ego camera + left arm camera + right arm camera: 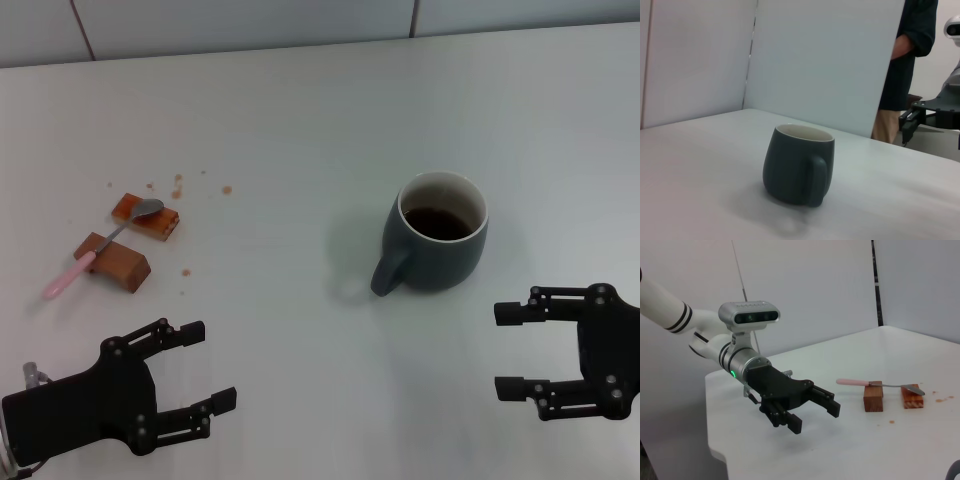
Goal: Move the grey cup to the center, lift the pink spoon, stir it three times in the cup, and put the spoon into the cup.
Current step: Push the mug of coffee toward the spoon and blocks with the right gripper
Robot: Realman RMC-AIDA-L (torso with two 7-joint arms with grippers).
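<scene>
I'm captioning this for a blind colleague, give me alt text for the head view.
A grey cup of dark liquid stands right of centre on a white table. At far left a pink spoon lies across two brown blocks. Both grippers, left and right, are open near the front edge.

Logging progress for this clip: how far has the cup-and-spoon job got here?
Nothing looks done yet. The grey cup stands right of the table's middle, untouched. The pink spoon lies across two brown blocks at left, not lifted. Nothing is in hand: the left gripper and right gripper are both open and empty near the front edge. Moving the cup, lifting, stirring and placing the spoon all remain.
</scene>
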